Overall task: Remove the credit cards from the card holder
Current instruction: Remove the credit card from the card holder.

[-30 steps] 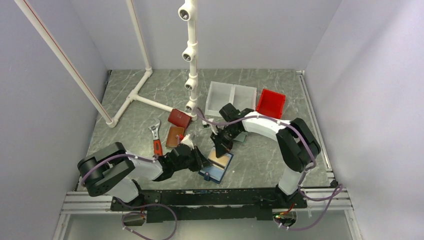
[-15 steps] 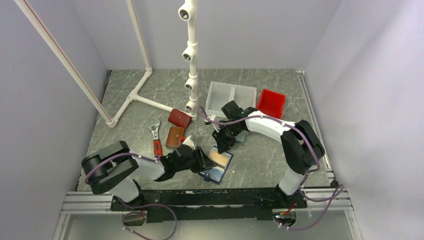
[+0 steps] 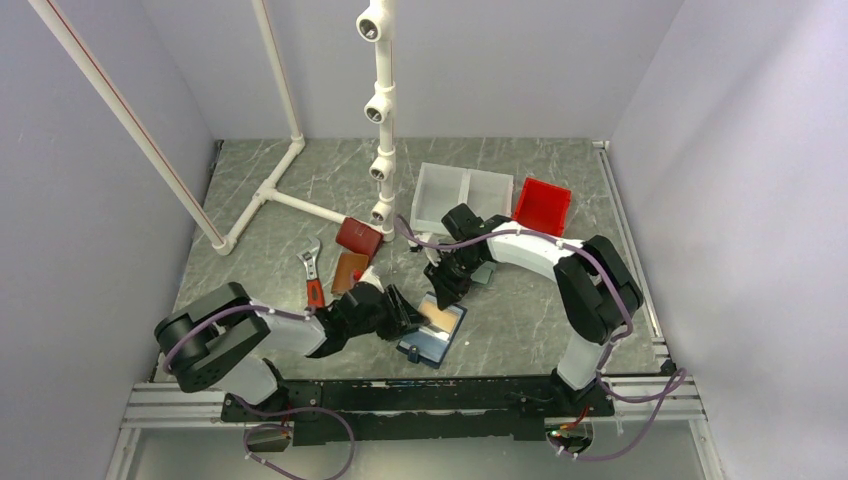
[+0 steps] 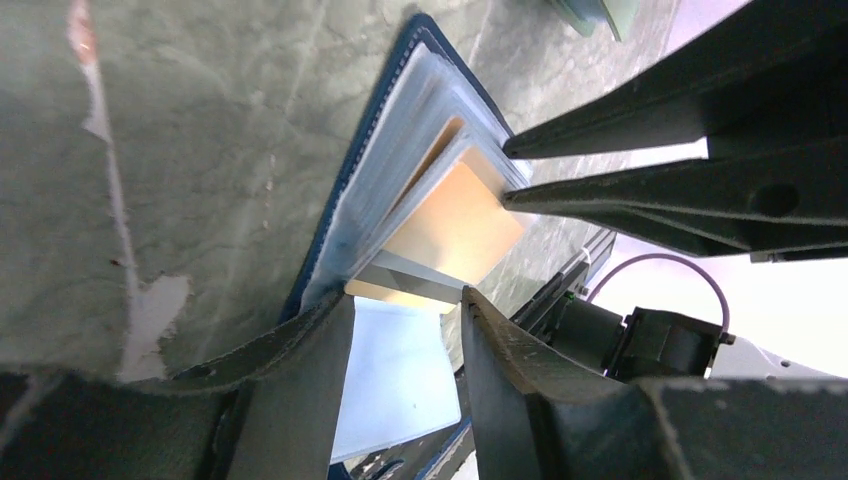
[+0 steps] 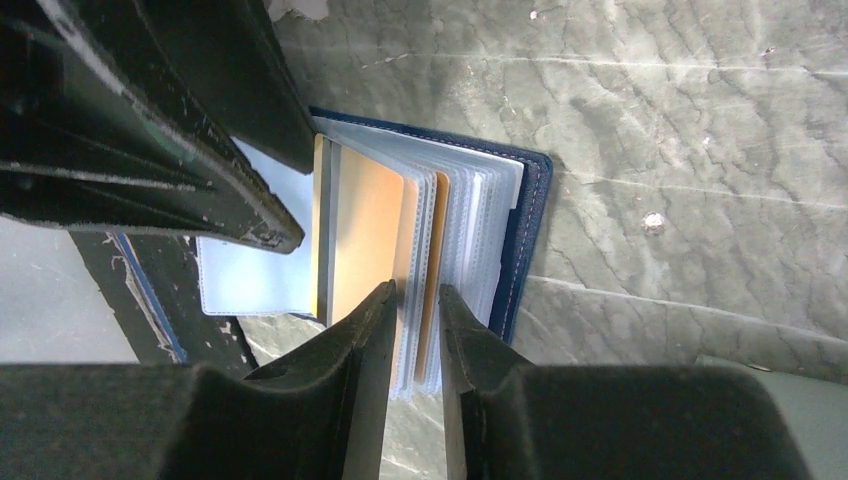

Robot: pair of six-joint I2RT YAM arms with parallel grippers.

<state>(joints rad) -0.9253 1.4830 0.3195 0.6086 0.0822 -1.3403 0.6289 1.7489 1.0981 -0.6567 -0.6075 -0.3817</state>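
Credit cards (image 5: pixel 365 235), orange-tan, sat in the clear sleeves of the navy card holder (image 3: pixel 433 345), which lay open on the table (image 3: pixel 530 325) between both arms. At one card's end the left hand (image 4: pixel 407 298) was partly open. Opposite it, the right hand (image 5: pixel 415 290) stood narrowly parted astride a sleeve.

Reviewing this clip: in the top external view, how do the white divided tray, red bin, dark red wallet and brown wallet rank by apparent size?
1. white divided tray, clearly the largest.
2. red bin.
3. dark red wallet and brown wallet: they look about alike, so I leave them unranked.
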